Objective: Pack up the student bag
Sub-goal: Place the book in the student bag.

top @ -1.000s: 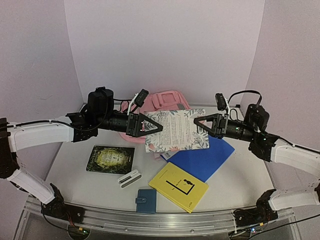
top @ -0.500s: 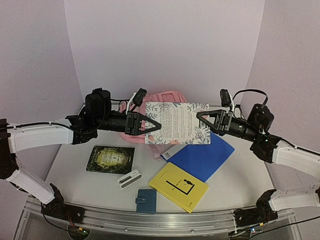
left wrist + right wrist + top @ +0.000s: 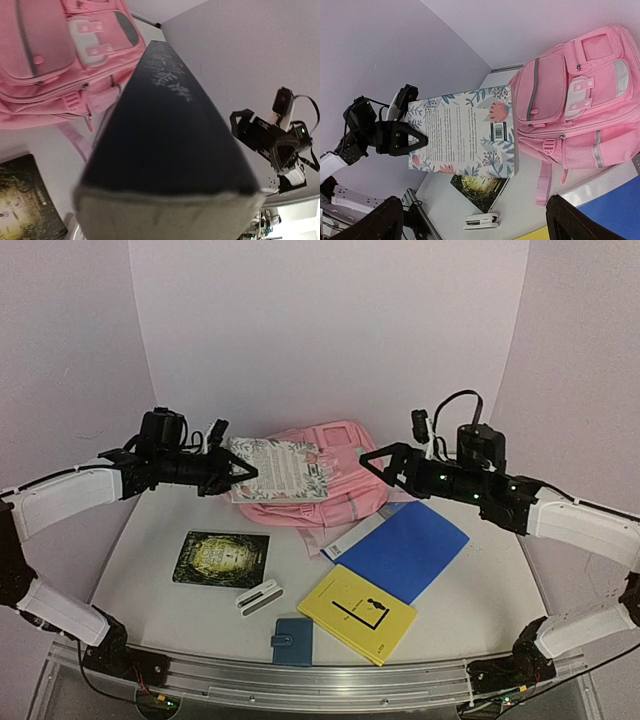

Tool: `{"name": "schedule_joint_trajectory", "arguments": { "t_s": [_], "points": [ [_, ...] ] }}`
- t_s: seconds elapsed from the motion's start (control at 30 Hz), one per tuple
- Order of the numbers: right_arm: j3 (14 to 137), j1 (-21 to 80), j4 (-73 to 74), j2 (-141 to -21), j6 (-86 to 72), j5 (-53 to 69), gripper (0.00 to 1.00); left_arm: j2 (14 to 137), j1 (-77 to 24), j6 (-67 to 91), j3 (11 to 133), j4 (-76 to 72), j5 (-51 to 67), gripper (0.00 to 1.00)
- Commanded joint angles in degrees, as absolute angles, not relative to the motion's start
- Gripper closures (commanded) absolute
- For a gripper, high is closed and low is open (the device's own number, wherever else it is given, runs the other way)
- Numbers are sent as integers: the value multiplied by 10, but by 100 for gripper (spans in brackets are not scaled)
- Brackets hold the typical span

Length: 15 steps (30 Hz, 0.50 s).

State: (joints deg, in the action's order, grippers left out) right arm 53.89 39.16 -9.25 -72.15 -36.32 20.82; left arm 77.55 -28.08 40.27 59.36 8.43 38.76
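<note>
Backpack (image 3: 335, 480) lies at the back-centre of the table (image 3: 150, 570), front pockets up. Left gripper (image 3: 240, 472) is clamped on the floral book's (image 3: 282, 468) left edge, book in the air over the backpack's left side. Right gripper (image 3: 373, 468) has its jaws wide apart, empty, to the book's right.

Pink student bag (image 3: 342, 446) with pale trim at 12 o'clock, white book (image 3: 280, 468) patterned in blue leaves and pink flowers, plain blue folder (image 3: 405, 550), yellow book (image 3: 357, 612) with black figure, teal wallet (image 3: 292, 640) at 6 o'clock
</note>
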Motion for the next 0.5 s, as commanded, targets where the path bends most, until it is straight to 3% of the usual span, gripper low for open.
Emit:
{"name": "schedule_joint_trajectory", "arguments": {
  "t_s": [0.0, 0.3, 0.47],
  "points": [
    [626, 456, 2, -788, -282, 43, 2, 737, -180, 380, 661, 152, 426, 100],
    [902, 578, 154, -1069, -181, -203, 2, 693, -20, 322, 631, 202, 396, 100],
    [1058, 593, 192, -1227, -150, -227, 7, 656, 18, 269, 614, 212, 316, 100]
  ]
}}
